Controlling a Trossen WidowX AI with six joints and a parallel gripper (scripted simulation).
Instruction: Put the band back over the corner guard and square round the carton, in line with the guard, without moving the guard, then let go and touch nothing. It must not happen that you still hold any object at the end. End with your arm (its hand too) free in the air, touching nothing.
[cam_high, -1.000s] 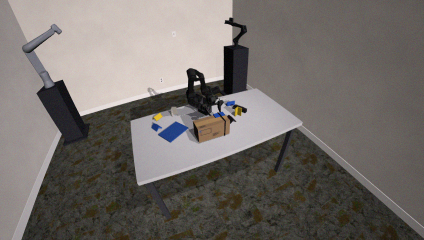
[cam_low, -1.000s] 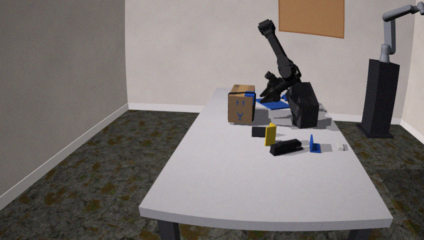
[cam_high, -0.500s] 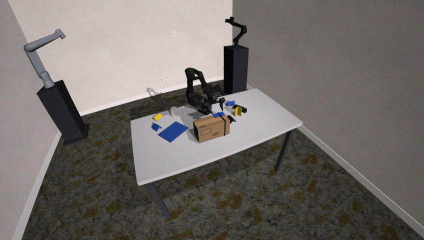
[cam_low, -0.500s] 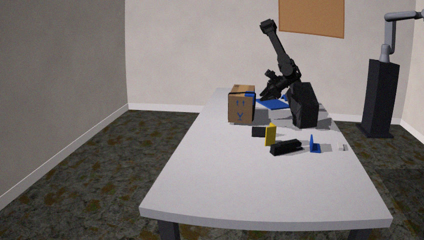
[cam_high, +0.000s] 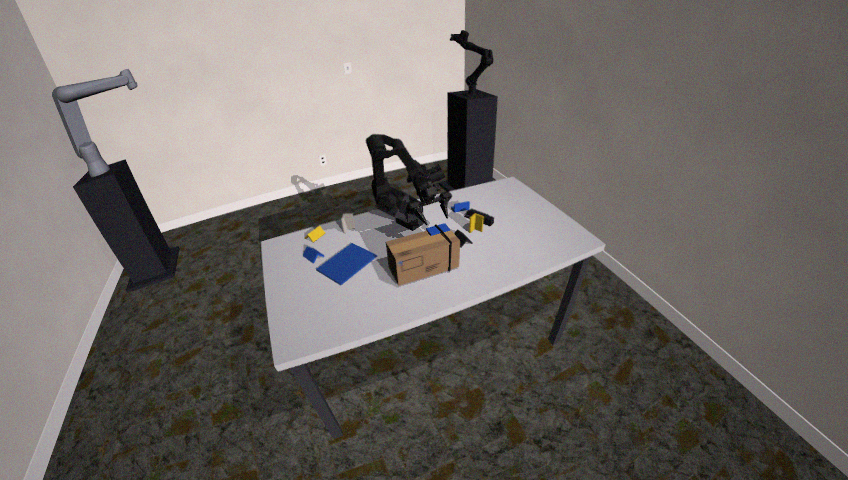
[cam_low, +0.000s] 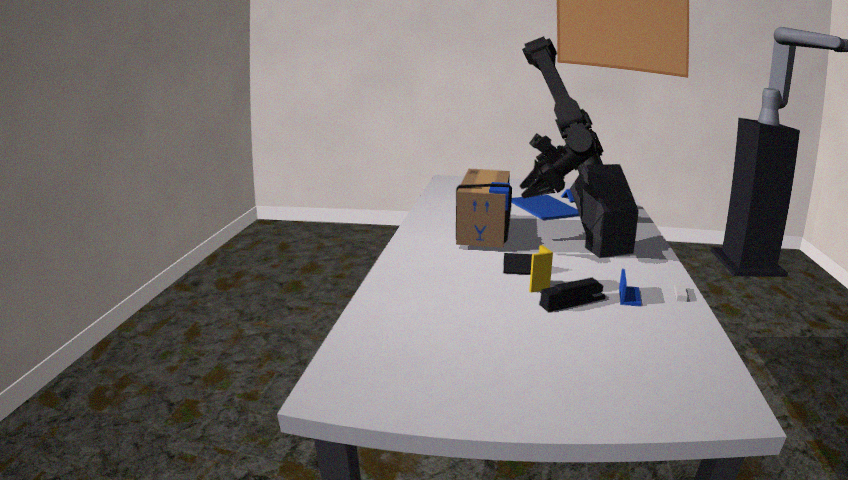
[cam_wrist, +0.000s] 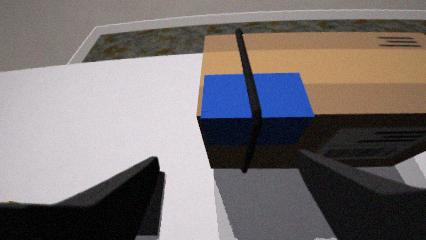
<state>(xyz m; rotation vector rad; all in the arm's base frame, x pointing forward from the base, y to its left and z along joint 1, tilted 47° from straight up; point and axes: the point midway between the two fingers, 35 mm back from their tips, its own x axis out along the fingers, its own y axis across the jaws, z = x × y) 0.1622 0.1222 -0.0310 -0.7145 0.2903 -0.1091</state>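
A brown carton (cam_wrist: 320, 95) lies on the white table; it also shows in the top view (cam_high: 422, 256) and the exterior view (cam_low: 483, 206). A blue corner guard (cam_wrist: 255, 107) sits over its near top edge. A black band (cam_wrist: 250, 100) runs over the middle of the guard and round the carton, about in line with it. My gripper (cam_wrist: 227, 160) is open and empty, a short way back from the carton's near side, touching nothing. It also shows in the top view (cam_high: 433, 208) and the exterior view (cam_low: 532, 184).
On either side of the carton lie a blue flat pad (cam_high: 345, 262), small blue and yellow guards (cam_high: 314, 233), a yellow block (cam_low: 540, 268), a black stapler-like block (cam_low: 571, 294) and a blue bracket (cam_low: 628, 291). Two other arms stand on dark pedestals (cam_high: 124, 223) off the table.
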